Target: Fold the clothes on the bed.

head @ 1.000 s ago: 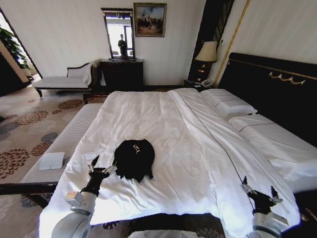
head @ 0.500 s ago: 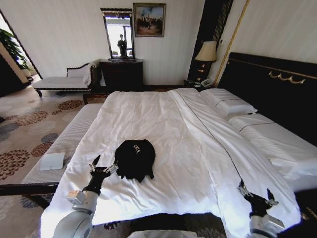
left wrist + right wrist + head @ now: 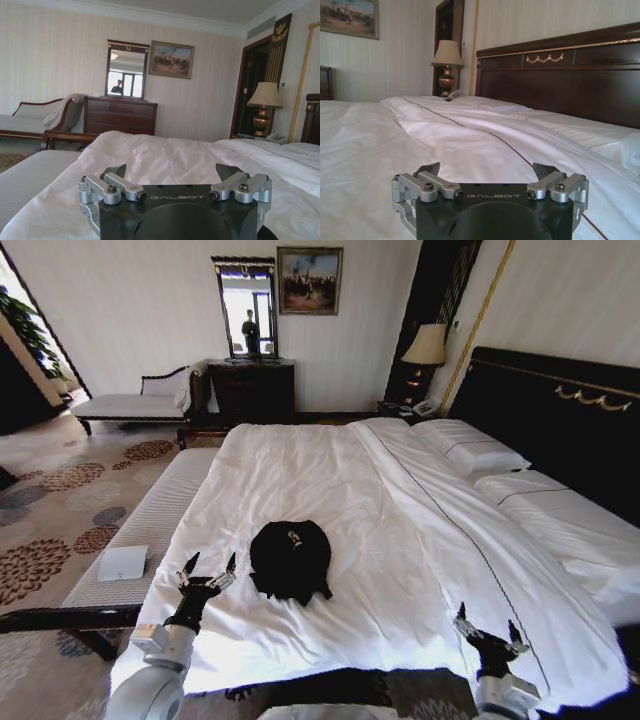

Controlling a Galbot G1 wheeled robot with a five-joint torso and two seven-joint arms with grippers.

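Head view: black T-shirt (image 3: 291,559) just beside spread left pincer (image 3: 207,573).

bed (image 3: 400,530): white linen | on it: bunched black T-shirt (image 3: 291,559) | pillows (image 3: 472,449), seemingly two, at headboard

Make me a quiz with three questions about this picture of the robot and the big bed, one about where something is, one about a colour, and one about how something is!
1. Where does the T-shirt lie?
A. on the pillows
B. on the white bed, near its foot end
C. on the floor

2. What colour is the T-shirt?
A. red
B. yellow
C. black

3. How is the left pincer?
A. open, beside the shirt
B. shut on the shirt
C. shut on a pillow

Answers:
1 B: it sits on the sheet, close to the robot.
2 C: it looks dark against the white linen.
3 A: its fingers are spread, holding nothing. The right pincer is open too, over the bed's other corner.
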